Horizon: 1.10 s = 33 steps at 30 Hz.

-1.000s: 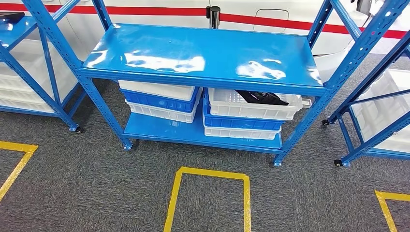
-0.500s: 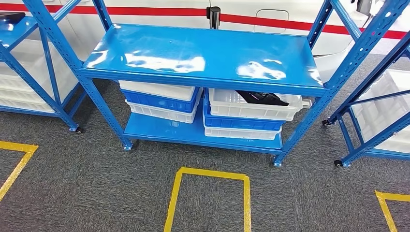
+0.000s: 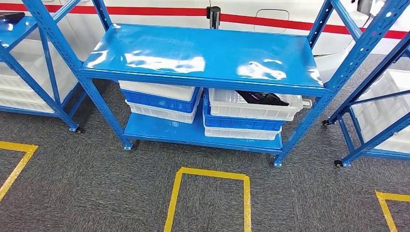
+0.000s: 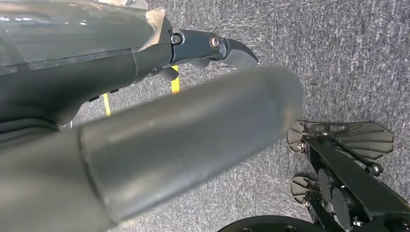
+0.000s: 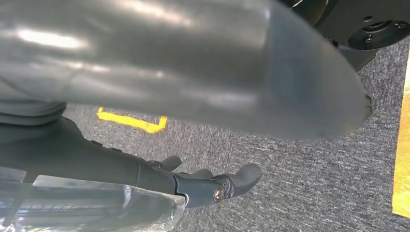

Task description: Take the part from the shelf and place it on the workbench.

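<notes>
A black part (image 3: 261,98) lies in the top white crate (image 3: 254,109) on the lower level of the blue shelf (image 3: 203,55), right of centre in the head view. My left hand (image 4: 193,96) hangs over grey carpet, its fingers (image 4: 227,48) stretched out and holding nothing. In the right wrist view my right hand (image 5: 193,96) hangs the same way, with its dark fingers (image 5: 217,186) apart and empty. Both hands are far from the shelf.
White and blue crates (image 3: 162,100) are stacked on the lower level's left half. More blue racks with white bins stand at the left (image 3: 29,72) and right (image 3: 382,111). Yellow tape (image 3: 209,175) marks a box on the grey carpet before the shelf.
</notes>
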Each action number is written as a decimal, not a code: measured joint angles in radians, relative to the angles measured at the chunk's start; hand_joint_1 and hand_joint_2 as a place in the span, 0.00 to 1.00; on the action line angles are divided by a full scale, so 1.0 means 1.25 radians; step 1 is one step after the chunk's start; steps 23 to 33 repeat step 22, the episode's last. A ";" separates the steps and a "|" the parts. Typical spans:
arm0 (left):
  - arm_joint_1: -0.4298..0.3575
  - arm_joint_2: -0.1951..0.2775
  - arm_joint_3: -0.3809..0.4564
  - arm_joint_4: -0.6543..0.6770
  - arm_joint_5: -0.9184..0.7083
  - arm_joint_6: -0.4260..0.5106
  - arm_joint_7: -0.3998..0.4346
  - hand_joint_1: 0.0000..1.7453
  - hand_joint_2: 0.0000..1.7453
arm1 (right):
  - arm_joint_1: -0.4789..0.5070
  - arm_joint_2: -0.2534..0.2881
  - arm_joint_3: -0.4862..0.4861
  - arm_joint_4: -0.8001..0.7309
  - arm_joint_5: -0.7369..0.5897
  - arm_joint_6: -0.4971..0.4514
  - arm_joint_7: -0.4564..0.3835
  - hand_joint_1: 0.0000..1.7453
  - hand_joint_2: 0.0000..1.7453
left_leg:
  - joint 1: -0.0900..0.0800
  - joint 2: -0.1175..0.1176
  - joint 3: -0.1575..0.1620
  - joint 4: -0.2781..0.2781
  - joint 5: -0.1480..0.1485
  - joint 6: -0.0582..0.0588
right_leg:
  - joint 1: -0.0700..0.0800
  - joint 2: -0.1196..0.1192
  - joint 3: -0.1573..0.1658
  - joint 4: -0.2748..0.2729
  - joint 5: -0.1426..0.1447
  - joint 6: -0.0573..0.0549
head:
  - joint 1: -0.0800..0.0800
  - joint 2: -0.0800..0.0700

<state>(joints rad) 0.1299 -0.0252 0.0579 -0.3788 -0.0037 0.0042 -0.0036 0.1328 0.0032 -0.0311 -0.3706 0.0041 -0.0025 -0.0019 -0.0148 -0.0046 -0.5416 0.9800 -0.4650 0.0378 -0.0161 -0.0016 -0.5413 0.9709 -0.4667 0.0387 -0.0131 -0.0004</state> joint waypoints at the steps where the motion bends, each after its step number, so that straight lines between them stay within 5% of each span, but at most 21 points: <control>1: 0.000 0.001 -0.004 -0.001 0.001 0.000 0.000 0.00 0.00 | 0.001 -0.001 0.002 -0.001 0.000 0.001 0.000 0.00 0.00 | 0.000 0.000 0.000 0.000 0.000 0.000 | 0.000 0.000 0.000 0.000 0.000 0.000 | 0.000 0.000; 33: 0.004 0.004 -0.023 -0.004 0.001 0.000 0.001 0.00 0.00 | 0.003 -0.004 0.010 -0.006 -0.002 0.002 0.000 0.00 0.00 | 0.000 0.000 0.001 0.000 0.000 0.000 | 0.000 0.000 0.000 0.000 0.000 0.000 | 0.000 0.000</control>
